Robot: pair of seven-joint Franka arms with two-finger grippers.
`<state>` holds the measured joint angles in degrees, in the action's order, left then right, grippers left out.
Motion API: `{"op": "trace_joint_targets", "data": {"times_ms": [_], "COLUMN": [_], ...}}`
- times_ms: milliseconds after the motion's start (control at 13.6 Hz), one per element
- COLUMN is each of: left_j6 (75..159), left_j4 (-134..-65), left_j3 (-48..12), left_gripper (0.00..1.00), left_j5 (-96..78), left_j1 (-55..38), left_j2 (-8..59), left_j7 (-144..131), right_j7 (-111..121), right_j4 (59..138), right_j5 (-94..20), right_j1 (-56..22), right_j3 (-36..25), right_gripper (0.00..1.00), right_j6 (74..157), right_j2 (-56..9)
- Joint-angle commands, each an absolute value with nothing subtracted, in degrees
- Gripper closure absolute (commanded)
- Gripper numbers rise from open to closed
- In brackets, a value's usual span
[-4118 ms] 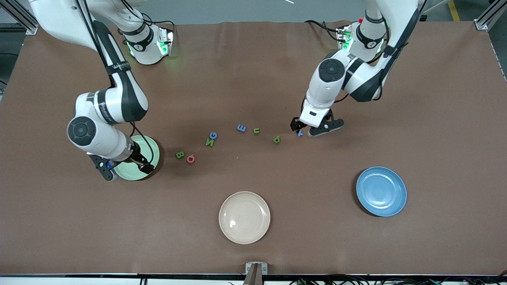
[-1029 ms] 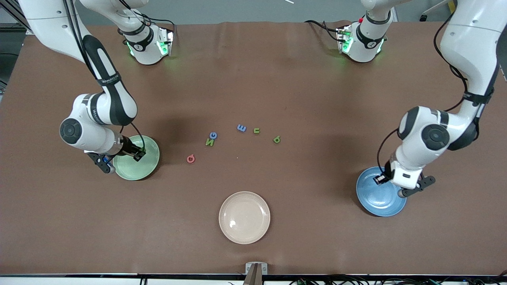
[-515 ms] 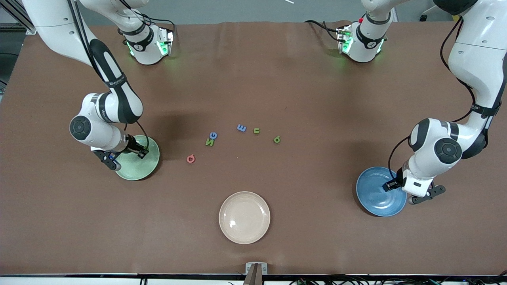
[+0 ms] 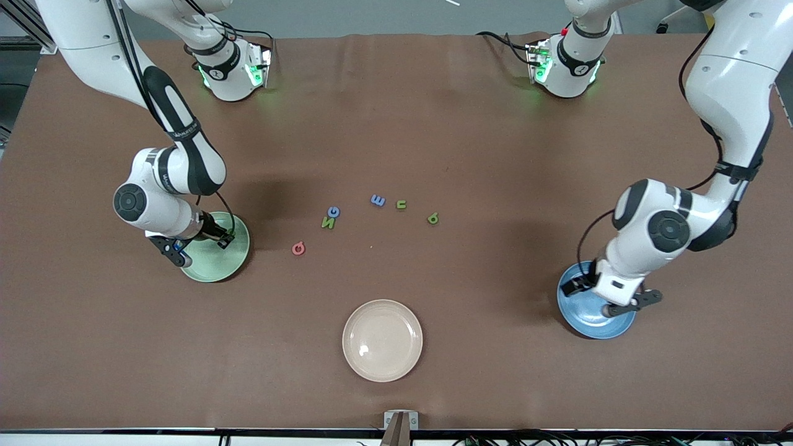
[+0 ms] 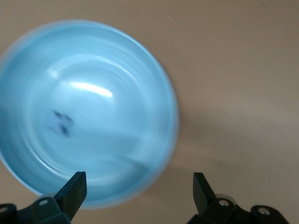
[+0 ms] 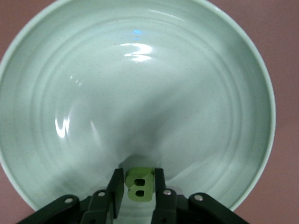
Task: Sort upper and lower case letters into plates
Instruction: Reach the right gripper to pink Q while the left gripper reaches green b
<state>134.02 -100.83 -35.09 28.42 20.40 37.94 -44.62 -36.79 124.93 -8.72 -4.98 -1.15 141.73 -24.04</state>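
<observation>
We see the right gripper (image 6: pixel 138 186) over the mint green plate (image 4: pixel 230 265), its jaws closed on a green letter B (image 6: pixel 138 183). 6 letters (image 4: pixel 378 201) lie mid-bench. The left gripper (image 5: pixel 138 186) hangs over the blue plate (image 5: pixel 140 84), jaws wide apart and empty; a blurred dark letter (image 5: pixel 60 123) lies in it.

Even overhead light is falling bright on the brown table (image 4: pixel 433 124). Soft arm shadows are pooling beside both plates. Glare streaks are showing on the mint plate (image 6: pixel 140 51); the blue plate (image 5: pixel 88 88) is smearing with blur.
</observation>
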Motion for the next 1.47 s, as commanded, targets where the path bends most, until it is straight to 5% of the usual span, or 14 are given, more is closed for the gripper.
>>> {"op": "trace_joint_targets", "data": {"times_ms": [0, 147, 294, 882, 1397], "left_j6": [130.26, 130.08, 130.08, 133.14, 135.35], "left_j4": [-101.25, -100.99, -100.99, -103.53, -104.06], "left_j3": [-37.61, -38.23, -38.15, -37.44, -36.91], "left_gripper": [0.0, 0.0, 0.0, 0.0, 0.02], "left_j5": [28.92, 28.92, 28.83, 30.14, 41.3], "left_j1": [17.59, 13.56, 9.43, -2.27, -7.73], "left_j2": [36.74, 37.26, 37.7, 40.07, 44.82], "left_j7": [-50.95, -59.28, -65.8, -90.5, -109.94], "right_j7": [-37.0, -40.93, -49.26, -65.39, -65.39], "right_j4": [121.23, 114.12, 111.19, 109.6, 112.5], "right_j5": [-8.61, -8.61, -8.7, -9.23, -9.05], "right_j1": [-5.18, -6.76, -10.7, -21.62, -23.64], "right_j3": [-0.97, -0.88, -0.79, -0.79, -0.88], "right_gripper": [0.0, 0.0, 0.0, 0.02, 0.22], "right_j6": [135.14, 125.55, 124.63, 137.27, 144.49], "right_j2": [-22.68, -22.85, -23.11, -29.61, -31.9]}}
